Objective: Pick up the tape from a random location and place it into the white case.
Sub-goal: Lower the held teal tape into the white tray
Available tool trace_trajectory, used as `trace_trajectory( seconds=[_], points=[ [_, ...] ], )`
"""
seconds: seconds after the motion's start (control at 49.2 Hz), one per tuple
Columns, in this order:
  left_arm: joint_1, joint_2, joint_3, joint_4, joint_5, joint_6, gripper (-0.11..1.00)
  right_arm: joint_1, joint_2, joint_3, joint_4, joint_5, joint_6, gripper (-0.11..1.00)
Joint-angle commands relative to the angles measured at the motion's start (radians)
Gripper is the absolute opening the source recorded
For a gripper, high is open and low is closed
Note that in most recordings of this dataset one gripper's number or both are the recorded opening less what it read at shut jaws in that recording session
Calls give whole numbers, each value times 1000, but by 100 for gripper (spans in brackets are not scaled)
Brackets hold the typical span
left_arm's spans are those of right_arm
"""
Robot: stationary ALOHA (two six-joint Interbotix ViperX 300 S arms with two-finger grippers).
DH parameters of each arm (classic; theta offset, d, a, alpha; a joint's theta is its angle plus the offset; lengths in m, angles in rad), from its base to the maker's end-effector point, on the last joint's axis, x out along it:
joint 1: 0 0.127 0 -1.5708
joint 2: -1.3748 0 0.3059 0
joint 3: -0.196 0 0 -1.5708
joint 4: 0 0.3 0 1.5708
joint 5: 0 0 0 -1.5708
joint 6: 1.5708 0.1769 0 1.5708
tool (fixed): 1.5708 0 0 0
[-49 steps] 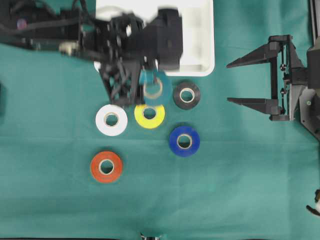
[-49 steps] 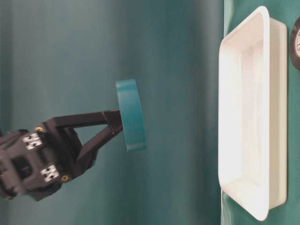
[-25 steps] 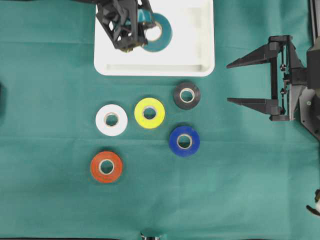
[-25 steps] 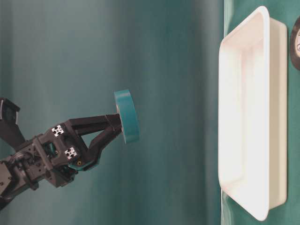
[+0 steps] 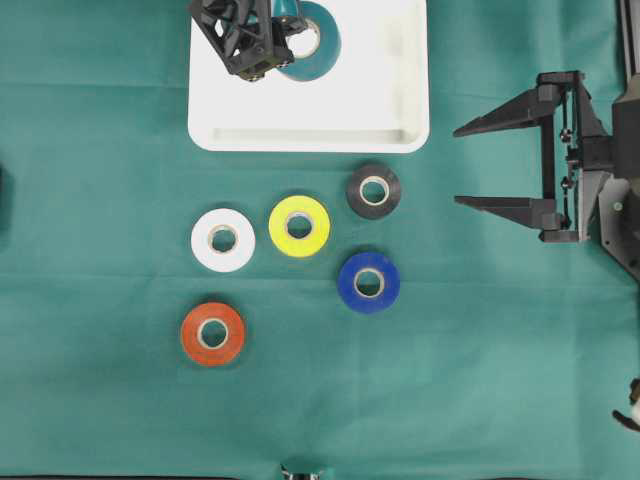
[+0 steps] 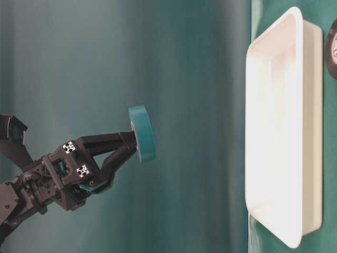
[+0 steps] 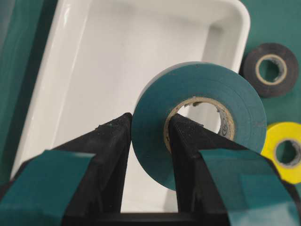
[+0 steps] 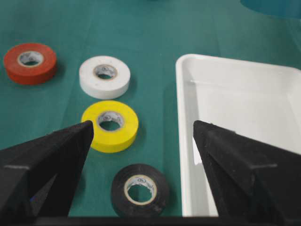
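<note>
— What had changed by then? A second before, we had the left gripper [image 5: 272, 42] over the loose rolls, just outside the near rim of the white case [image 5: 309, 136]; half a second on it was above the case; at this moment it had barely shifted further.

— And the teal tape [image 7: 197, 123]? One finger [image 7: 187, 141] sat through the core, the other against the outer face, the pair pinching the roll's wall; from table level it hung well clear above the case floor, so we judged the carry done, with lowering and release left.

— Anything in the way? Inside the case, nothing we could see; the black roll [image 5: 373, 190] lay near its rim, yellow [image 5: 299, 226], white [image 5: 223, 239], blue [image 5: 369, 282] and red [image 5: 212, 333] farther off; the right gripper [image 5: 497, 165] stood off to the case's side, fingers spread wide, holding nothing.
</note>
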Motion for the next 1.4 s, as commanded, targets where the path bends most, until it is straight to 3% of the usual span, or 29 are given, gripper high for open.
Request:
trace_trajectory(
  seconds=[0.0, 0.386, 1.078, 1.383],
  points=[
    [2, -34, -11, 2, -6, -2, 21, 0, 2, -18, 2, -5, -2, 90],
    [8, -17, -8, 2, -23, 0, 21, 0, 5, -18, 0, -5, -3, 90],
    [80, 186, 163, 2, -368, -2, 21, 0, 21, -20, -2, -9, -5, 90],
    [118, 250, 198, 2, -411, 0, 21, 0, 23, -20, -2, -9, -6, 90]
  ],
)
